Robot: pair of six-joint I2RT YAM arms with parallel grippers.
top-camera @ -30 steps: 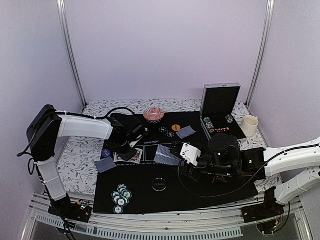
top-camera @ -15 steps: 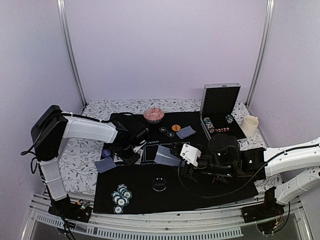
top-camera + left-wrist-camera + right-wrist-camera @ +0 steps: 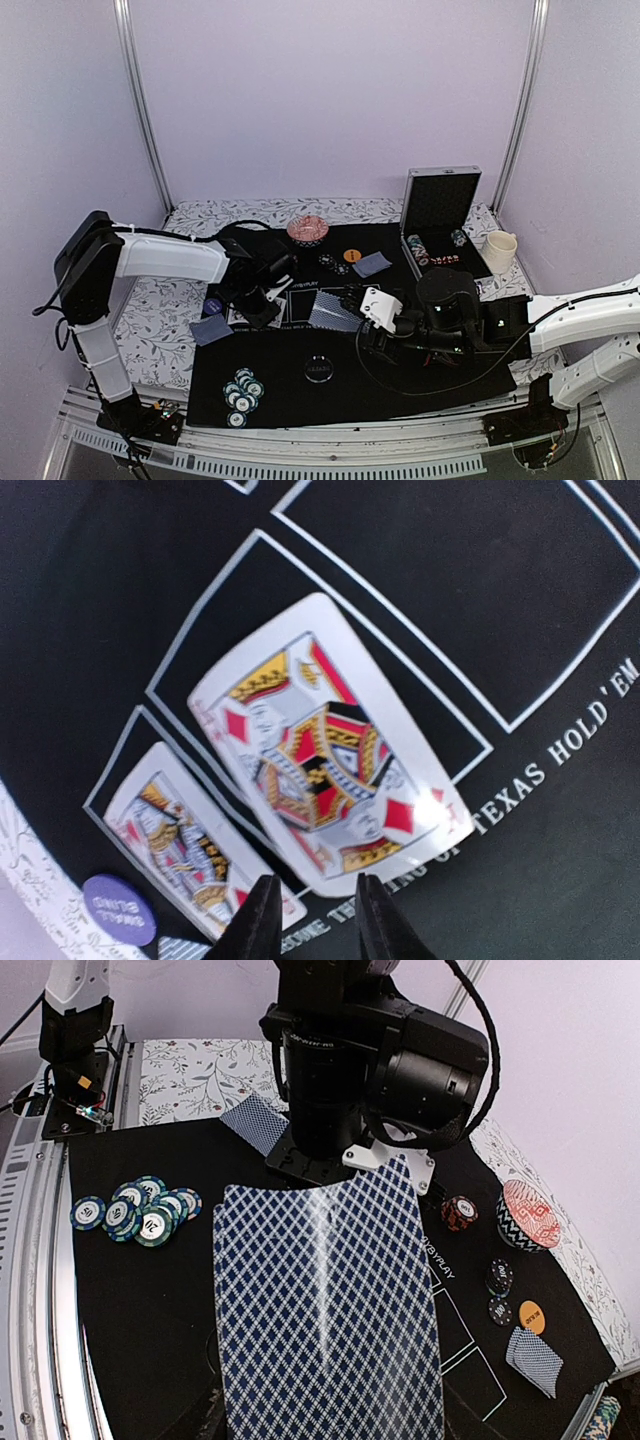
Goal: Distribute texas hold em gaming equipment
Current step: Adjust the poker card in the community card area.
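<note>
Black mat with white rectangles (image 3: 400,390): middle of its near strip holds a round disc.
Right tool (image 3: 350,303): clamped on blue diamond-backed card stack (image 3: 325,1310), raised above mat.
Left tool (image 3: 318,920): narrow gap, empty, just beside short edge of face-up king card (image 3: 325,745), askew on rectangle.
Teal striped chips (image 3: 242,392): mat's near-left corner.

A black mat (image 3: 520,570) lies beneath the left fingers (image 3: 262,920). Far to their right stand a silver case (image 3: 441,205) and a cream jug (image 3: 498,251).

Left arm (image 3: 165,257), white links and black joints, right arm (image 3: 585,315) alike, black cables (image 3: 489,1035), slim black gripper fingers (image 3: 258,925)
</note>
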